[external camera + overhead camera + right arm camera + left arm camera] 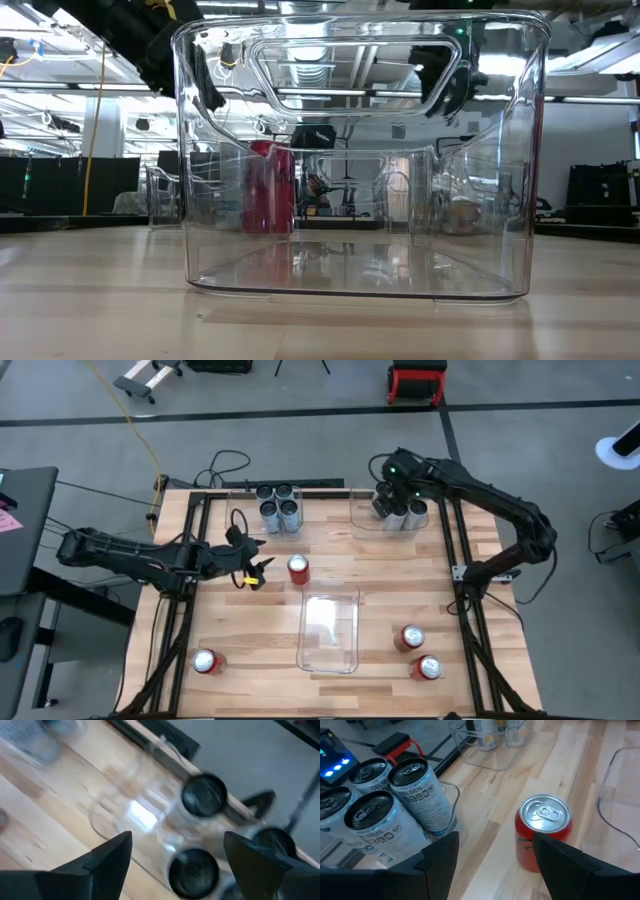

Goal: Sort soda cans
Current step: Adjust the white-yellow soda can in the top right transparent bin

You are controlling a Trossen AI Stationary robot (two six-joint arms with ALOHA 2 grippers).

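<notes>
Red and upright, one soda can [298, 569] stands on the wooden table [380, 590] just beside the left gripper [256, 572], whose fingers are spread apart with nothing between them; in the left wrist view that can [544, 837] sits ahead of the gap, near one dark finger [570, 865] but not gripped. Behind it, four silver-grey cans [279, 507] stand packed together in a clear bin [240, 495] at the table's far edge on the left. The right gripper [392, 498] hangs over a second clear bin [358, 510] at the far right, above a cluster of silver-grey cans [408, 515]; its fingers [107, 855] are parted and hold nothing, and the blurred wrist view shows what seem to be three dark can tops [204, 795] below them. A third, empty clear bin [329, 632] lies in the middle of the near half of the table and fills the low view [360, 160], with the red can [268, 188] seen through its wall. Two more red cans [409, 637] [427, 668] stand close together near the right front corner, and another red can [206, 661] stands alone near the left front corner.
</notes>
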